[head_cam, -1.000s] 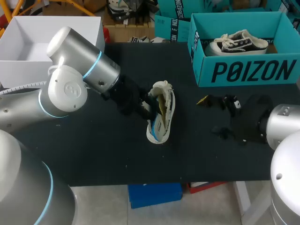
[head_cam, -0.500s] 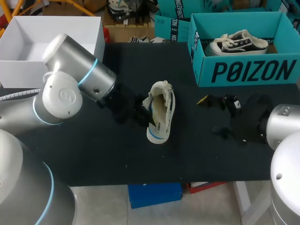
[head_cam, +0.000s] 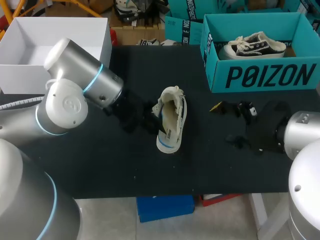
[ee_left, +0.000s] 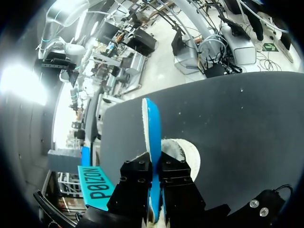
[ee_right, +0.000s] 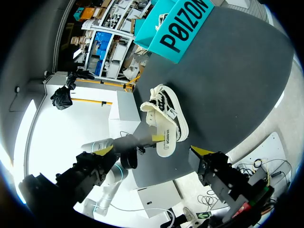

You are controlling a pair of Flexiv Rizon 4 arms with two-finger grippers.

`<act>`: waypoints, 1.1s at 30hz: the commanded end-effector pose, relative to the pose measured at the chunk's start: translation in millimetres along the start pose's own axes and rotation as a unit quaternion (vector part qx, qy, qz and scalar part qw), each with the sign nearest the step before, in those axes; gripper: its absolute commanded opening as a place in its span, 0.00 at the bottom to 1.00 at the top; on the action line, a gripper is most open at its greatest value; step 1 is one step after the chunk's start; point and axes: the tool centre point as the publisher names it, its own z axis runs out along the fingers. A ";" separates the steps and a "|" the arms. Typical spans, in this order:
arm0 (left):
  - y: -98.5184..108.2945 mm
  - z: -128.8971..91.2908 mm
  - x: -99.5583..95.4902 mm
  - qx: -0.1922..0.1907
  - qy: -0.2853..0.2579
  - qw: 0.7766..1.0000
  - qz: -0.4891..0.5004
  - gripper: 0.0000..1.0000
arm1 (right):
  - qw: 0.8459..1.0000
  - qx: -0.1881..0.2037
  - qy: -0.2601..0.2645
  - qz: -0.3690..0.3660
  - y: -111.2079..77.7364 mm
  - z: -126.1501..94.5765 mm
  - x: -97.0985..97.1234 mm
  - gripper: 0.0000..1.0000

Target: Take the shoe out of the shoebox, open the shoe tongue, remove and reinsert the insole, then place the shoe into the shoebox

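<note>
The shoe (head_cam: pixel 170 120), cream and white with a blue-backed insole partly in it, lies on the black counter (head_cam: pixel 100 165) with its opening up, at the tip of the left pincer (ee_left: pixel 154 166). That pincer is nearly closed, both fingers pressed against the thin blue-backed insole from either side. The right pincer (head_cam: pixel 222 123) gapes wide and holds nothing, the shoe well ahead of it. Farther out from the right pincer sits one teal shoebox (head_cam: pixel 260 77) with a second shoe (head_cam: pixel 255 45), black and white, inside: two shoes, one shoebox.
</note>
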 end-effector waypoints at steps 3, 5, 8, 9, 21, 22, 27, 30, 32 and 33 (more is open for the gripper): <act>13.9 3.9 -1.0 -0.008 0.001 1.000 0.003 0.00 | 0.998 0.065 0.015 0.019 0.3 -4.9 -8.2 1.00; 17.2 4.3 -1.0 -0.009 0.001 1.000 0.003 0.00 | 0.998 0.065 0.015 0.019 0.3 -4.9 -8.2 1.00; 22.4 6.7 0.1 -0.012 0.005 1.000 0.003 0.00 | 0.998 0.065 0.015 0.019 0.3 -4.9 -8.2 1.00; 25.0 7.9 0.7 -0.013 0.008 1.000 0.005 0.00 | 0.998 0.065 0.015 0.019 0.3 -4.9 -8.2 1.00; 51.4 13.9 2.6 -0.027 0.019 0.999 0.003 0.00 | 0.998 0.065 0.015 0.019 0.3 -4.9 -8.2 1.00; 52.8 14.0 2.0 -0.030 0.020 0.999 0.003 0.00 | 0.998 0.065 0.015 0.019 0.3 -4.9 -8.2 1.00; 58.1 15.0 -1.2 -0.037 0.025 0.999 0.003 0.00 | 0.998 0.065 0.015 0.019 0.3 -4.9 -8.2 1.00; 63.0 15.6 -0.9 -0.040 0.026 0.999 0.002 0.00 | 0.998 0.065 0.015 0.019 0.3 -4.9 -8.2 1.00; 62.7 15.6 -1.5 -0.040 0.027 0.999 0.001 0.00 | 0.998 0.065 0.015 0.019 0.3 -4.9 -8.2 1.00; 62.1 15.4 -2.0 -0.041 0.027 0.999 0.002 0.00 | 0.998 0.065 0.015 0.019 0.3 -4.9 -8.2 1.00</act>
